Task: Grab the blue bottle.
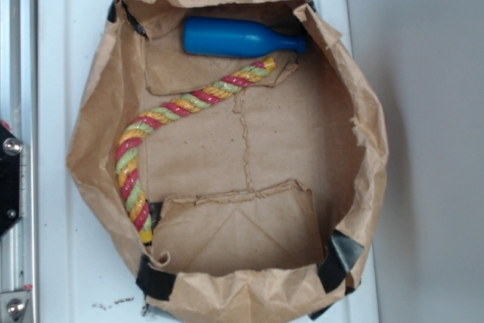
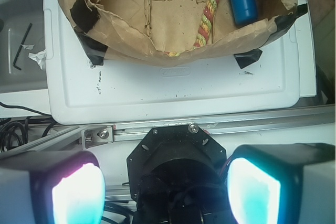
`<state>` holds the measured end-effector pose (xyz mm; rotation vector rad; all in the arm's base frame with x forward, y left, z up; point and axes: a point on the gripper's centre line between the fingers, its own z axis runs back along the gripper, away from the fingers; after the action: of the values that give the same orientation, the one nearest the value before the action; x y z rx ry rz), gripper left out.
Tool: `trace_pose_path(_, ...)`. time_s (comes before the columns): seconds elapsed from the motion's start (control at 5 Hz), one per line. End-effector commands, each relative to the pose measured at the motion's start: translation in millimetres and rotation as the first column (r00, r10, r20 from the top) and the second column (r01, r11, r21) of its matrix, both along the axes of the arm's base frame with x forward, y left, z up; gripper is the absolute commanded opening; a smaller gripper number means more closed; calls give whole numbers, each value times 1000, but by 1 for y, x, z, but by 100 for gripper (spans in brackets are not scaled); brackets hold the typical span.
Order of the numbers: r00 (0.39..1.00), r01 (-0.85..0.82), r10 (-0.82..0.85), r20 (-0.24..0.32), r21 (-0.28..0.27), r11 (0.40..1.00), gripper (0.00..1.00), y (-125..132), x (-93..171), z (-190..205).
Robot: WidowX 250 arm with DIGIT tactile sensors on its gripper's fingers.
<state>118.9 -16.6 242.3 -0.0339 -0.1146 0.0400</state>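
Blue bottle [image 1: 238, 37] not grabbed yet, you're at the approach step.
Exterior: it lies on its side in the paper bag [image 1: 355, 122], just above the rope [image 1: 181, 104]. Wrist: gripper [image 2: 165, 192] spread open, well short of the bag; reach in over the rim next.

Twisted rope [image 1: 151, 122] in paper bag [image 1: 355, 149] on white tray [image 2: 184, 93]

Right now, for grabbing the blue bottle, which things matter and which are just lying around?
Part of the job:
- blue bottle, lying on its side inside the bag
- gripper, jaws apart, back from the bag

Just lying about:
- twisted rope beside the bottle
- paper bag holding both
- white tray under the bag
- hex key off to the side
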Motion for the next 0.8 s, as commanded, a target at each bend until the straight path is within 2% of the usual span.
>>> trace_pose_path(0.0, 1000, 0, 0, 0, 0, 1000, 100, 0, 0, 0)
trace_pose_path(0.2, 997, 74, -74, -36, 21, 997, 100, 2, 21, -8)
trace_pose_path(0.4, 990, 140, -138, -25, 70, 988, 100, 9, 31, -12)
trace_pose_path(0.6, 979, 204, -200, -47, 108, 973, 100, 27, 51, -30)
